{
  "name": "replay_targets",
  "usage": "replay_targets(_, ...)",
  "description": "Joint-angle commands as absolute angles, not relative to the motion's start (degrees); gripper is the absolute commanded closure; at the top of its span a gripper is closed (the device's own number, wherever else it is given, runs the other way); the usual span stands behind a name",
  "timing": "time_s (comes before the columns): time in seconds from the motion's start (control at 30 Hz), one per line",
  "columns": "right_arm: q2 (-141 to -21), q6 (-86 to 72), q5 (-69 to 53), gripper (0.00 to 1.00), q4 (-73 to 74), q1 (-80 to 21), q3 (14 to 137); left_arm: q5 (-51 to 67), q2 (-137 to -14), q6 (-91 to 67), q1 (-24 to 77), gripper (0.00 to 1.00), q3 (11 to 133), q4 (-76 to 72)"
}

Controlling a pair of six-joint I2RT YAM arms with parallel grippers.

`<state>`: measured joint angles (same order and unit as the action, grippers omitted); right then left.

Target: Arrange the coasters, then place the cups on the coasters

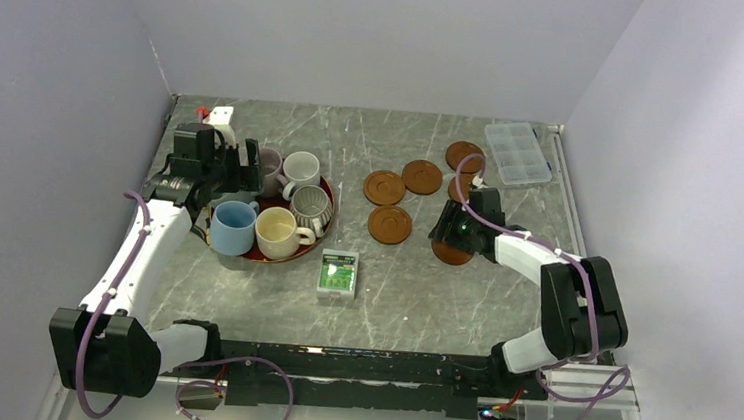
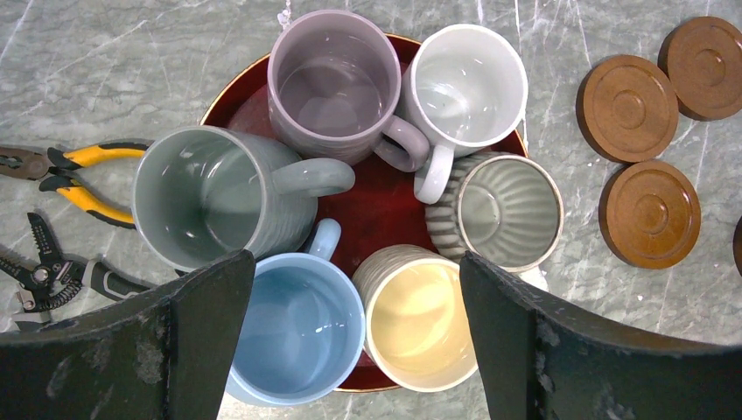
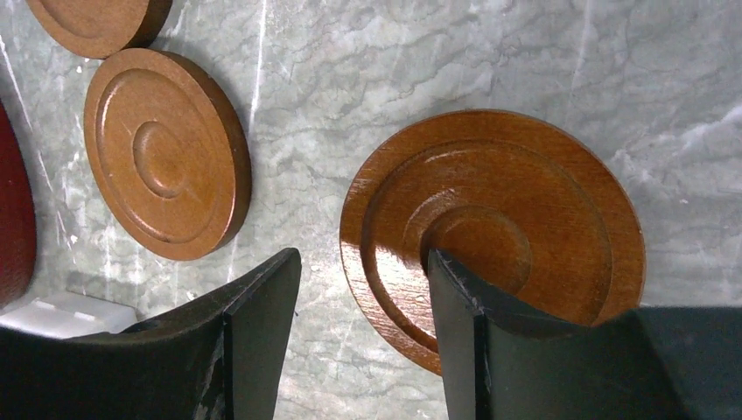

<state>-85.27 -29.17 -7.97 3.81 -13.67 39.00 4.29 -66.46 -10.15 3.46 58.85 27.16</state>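
Observation:
Six cups crowd a dark-red tray (image 2: 376, 201): light blue (image 2: 297, 328), cream (image 2: 424, 324), grey-green (image 2: 206, 197), mauve (image 2: 328, 83), white (image 2: 468, 83), striped (image 2: 507, 210). My left gripper (image 2: 354, 262) hangs open above them, its wide jaws spanning the blue and cream cups and holding nothing. Several coasters lie right of the tray, among them one (image 1: 385, 188) and another (image 1: 390, 224). My right gripper (image 3: 360, 258) is low over one coaster (image 3: 525, 201), open. One finger (image 3: 472, 332) is over the coaster's middle, the other (image 3: 254, 332) stands off its rim above the table.
A green-and-white box (image 1: 338, 275) lies in front of the tray. A clear compartment case (image 1: 518, 153) sits at the back right. Yellow-handled pliers (image 2: 70, 171) and a wire stripper (image 2: 52, 271) lie left of the tray. Walls close in three sides.

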Motion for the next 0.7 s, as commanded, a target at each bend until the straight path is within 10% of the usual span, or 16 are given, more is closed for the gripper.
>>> replay_targets(0.0,-86.63,-29.57,-12.07,0.41,2.49,-13.55,39.71,5.10,-65.39,-10.23,3.70,0.07,60.38,25.40)
replay_targets(0.67,-88.96,-32.45,-19.09,0.44,-2.42,-17.59,38.25,5.01,-65.27,-10.27,3.70,0.07,60.38,25.48)
